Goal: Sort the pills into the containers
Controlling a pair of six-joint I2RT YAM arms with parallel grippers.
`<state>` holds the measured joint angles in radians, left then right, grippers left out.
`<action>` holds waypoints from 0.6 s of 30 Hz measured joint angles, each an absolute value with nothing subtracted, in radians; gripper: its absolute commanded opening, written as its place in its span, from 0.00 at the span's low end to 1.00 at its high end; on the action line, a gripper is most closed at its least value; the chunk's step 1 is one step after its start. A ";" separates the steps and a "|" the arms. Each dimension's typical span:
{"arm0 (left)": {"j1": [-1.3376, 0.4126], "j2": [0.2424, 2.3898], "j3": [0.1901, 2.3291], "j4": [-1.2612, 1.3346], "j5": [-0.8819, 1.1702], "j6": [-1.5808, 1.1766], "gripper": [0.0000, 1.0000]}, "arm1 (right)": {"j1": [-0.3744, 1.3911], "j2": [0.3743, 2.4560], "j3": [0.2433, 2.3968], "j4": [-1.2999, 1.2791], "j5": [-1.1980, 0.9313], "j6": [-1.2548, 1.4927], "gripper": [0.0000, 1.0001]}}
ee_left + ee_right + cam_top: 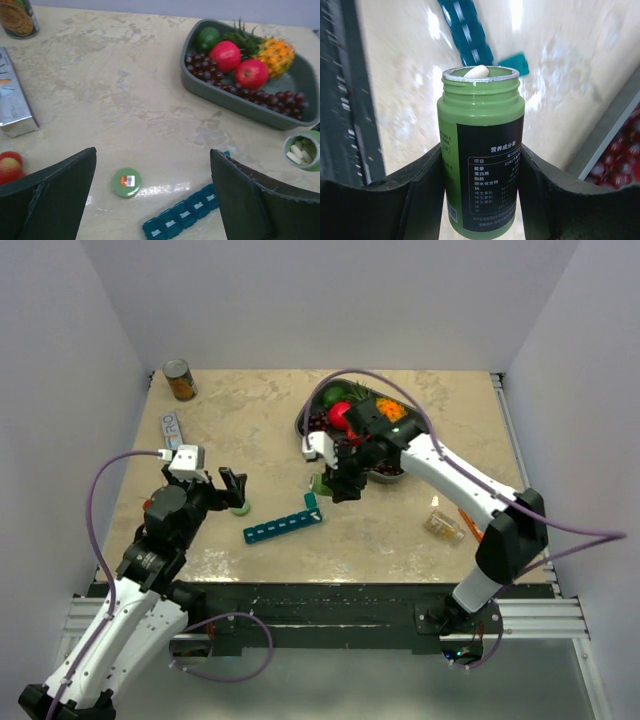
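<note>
The teal-blue pill organizer (284, 526) lies on the table with its right-end lid flipped up; it also shows in the left wrist view (182, 217) and the right wrist view (465, 35). My right gripper (335, 483) is shut on an open green pill bottle (481, 150), tipped with its mouth toward the organizer's open end. A white pill (475, 72) sits at the mouth; white pills (299, 151) show inside the bottle. My left gripper (232, 490) is open and empty, above the green bottle cap (127, 182), left of the organizer.
A dark grey fruit tray (400, 475) with grapes, apples and a lime stands at the back right behind the right arm. A tin can (180, 380) and a silver box (172, 428) are at the back left. A small clear packet (444, 524) lies at the right.
</note>
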<state>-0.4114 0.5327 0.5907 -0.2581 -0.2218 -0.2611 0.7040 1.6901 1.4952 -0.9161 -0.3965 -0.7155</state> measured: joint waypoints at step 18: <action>-0.409 0.707 0.715 -0.452 -0.147 -0.488 1.00 | 0.573 1.489 1.507 -1.063 -1.371 -1.134 0.00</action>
<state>-0.4088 0.7071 0.7151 -0.4522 -0.1474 -0.4885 0.5732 1.4895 1.5074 -1.0626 -1.3712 -1.1339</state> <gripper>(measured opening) 0.995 0.545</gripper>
